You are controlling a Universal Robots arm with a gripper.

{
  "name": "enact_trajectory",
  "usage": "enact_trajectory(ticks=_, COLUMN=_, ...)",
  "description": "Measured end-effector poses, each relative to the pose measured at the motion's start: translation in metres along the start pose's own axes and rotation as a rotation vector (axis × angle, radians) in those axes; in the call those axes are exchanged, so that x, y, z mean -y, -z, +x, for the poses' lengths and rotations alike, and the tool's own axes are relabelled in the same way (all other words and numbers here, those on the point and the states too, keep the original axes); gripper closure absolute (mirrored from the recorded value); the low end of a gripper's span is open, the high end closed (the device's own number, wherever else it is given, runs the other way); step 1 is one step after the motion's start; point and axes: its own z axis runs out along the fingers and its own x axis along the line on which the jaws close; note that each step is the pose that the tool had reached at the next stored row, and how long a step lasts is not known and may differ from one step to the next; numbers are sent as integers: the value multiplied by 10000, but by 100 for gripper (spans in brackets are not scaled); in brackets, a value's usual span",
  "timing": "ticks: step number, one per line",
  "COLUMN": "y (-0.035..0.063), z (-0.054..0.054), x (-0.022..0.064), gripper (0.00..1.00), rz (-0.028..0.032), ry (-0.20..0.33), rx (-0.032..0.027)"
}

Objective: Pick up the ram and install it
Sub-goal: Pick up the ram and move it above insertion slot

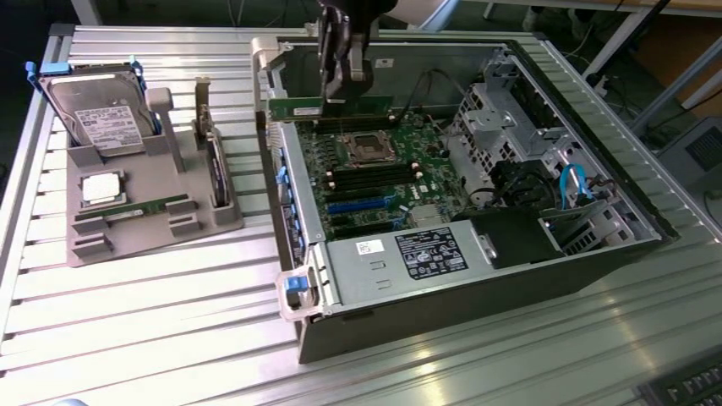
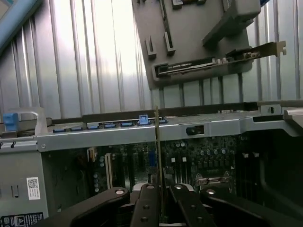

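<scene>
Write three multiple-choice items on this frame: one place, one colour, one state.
1. The ram in the tool is: A) in the grey holder; B) on the table; C) over the open computer case.
2. The looped cable inside the case is: A) blue; B) red; C) yellow.
3. The tool is: A) open and empty; B) shut on the ram; C) shut on the hard drive.
Key: C, the stick hangs above the case; A, the loop shows blue; B, it clamps the green stick.
</scene>
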Motion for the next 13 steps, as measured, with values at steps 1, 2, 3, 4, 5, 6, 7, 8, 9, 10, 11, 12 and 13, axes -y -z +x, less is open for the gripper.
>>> enact_trajectory(ticks=1, y=1, z=-6, x=83, gripper=86, rz=-1, ry=23, rx=0)
enact_trajectory(ticks=2, y=3, z=-12, x=160, gripper=86, rz=-2, ry=42, rx=-1)
enact_trajectory(ticks=3, y=3, z=-15, x=199, gripper=86, rz=-2, ry=53, rx=0)
enact_trajectory(ticks=4, y=5, z=-18, x=239, gripper=86, rz=-3, ry=67, rx=-2)
enact_trajectory(ticks=5, y=5, z=-21, x=279, gripper=86, rz=-4, ry=81, rx=-2)
enact_trajectory(ticks=6, y=6, z=-24, x=318, gripper=86, rz=-4, ry=95, rx=-2)
enact_trajectory(ticks=7, y=7, z=-30, x=394, gripper=86, rz=-5, ry=122, rx=-3)
enact_trajectory(ticks=8, y=8, z=-34, x=451, gripper=86, rz=-5, ry=146, rx=-3)
enact_trajectory(ticks=9, y=9, z=-37, x=484, gripper=86, rz=-6, ry=159, rx=-3)
enact_trajectory(ticks=10, y=10, z=-43, x=569, gripper=86, rz=-7, ry=195, rx=-4)
enact_trajectory(ticks=11, y=11, z=-48, x=631, gripper=86, rz=-7, ry=222, rx=-4)
enact_trajectory(ticks=12, y=12, z=-51, x=671, gripper=86, rz=-7, ry=241, rx=-4)
enact_trajectory(ticks=13, y=13, z=-54, x=708, gripper=86, rz=-8, ry=259, rx=-6)
